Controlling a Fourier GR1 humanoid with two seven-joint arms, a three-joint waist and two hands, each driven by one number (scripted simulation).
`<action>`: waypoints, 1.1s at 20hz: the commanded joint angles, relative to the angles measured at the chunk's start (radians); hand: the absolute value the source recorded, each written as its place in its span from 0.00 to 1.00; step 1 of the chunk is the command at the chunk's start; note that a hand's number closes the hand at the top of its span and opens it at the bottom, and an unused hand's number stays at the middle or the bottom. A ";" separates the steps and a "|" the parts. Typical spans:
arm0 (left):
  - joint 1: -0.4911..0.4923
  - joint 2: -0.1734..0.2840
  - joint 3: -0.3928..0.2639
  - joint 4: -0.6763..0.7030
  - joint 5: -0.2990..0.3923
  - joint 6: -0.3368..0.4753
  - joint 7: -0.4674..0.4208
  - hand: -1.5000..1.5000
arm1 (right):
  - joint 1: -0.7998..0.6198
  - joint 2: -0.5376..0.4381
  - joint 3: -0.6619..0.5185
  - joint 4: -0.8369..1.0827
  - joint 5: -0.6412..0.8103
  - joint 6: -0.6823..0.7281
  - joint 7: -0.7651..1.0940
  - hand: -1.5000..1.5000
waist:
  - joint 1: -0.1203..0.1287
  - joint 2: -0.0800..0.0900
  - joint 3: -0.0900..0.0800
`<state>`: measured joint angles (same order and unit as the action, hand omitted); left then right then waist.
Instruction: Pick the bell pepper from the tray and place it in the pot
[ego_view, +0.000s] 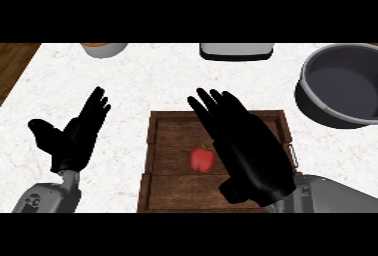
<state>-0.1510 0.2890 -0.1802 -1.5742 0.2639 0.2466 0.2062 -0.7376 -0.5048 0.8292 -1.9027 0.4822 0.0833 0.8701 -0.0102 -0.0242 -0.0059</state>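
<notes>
A small red bell pepper (202, 159) with a green stem lies on the wooden tray (171, 131), near the tray's middle. My right hand (244, 145) hovers over the tray's right half, fingers straight and pointing away, just right of the pepper and not touching it. It hides part of the tray. My left hand (74, 135) rests open over the white counter, left of the tray, fingers up. The grey pot (341, 85) stands at the far right, beyond the tray's right corner, with nothing visible inside.
A white appliance (236, 50) sits at the counter's back edge, centre. An orange-and-white bowl (103, 48) is at the back left. The counter's wooden edge (15, 62) shows at the far left.
</notes>
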 joint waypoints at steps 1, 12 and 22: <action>-0.010 0.009 -0.011 -0.053 -0.012 0.012 0.045 0.50 | -0.127 0.087 0.019 -0.026 -0.072 0.238 0.270 0.00 | 0.016 0.005 0.001; 0.009 -0.004 -0.012 -0.075 -0.005 0.003 0.053 0.50 | -0.251 0.303 -0.003 0.201 -0.223 0.328 0.575 0.00 | 0.014 0.011 0.002; 0.011 -0.009 0.001 -0.077 -0.018 0.011 0.048 0.50 | -0.232 0.297 0.023 0.378 -0.255 0.368 0.552 0.00 | 0.010 0.017 0.003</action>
<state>-0.1510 0.2752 -0.1884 -1.6387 0.2384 0.2693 0.2631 -0.9605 -0.2236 0.8337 -1.5919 0.2398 0.3496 1.2036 -0.0048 -0.0108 -0.0031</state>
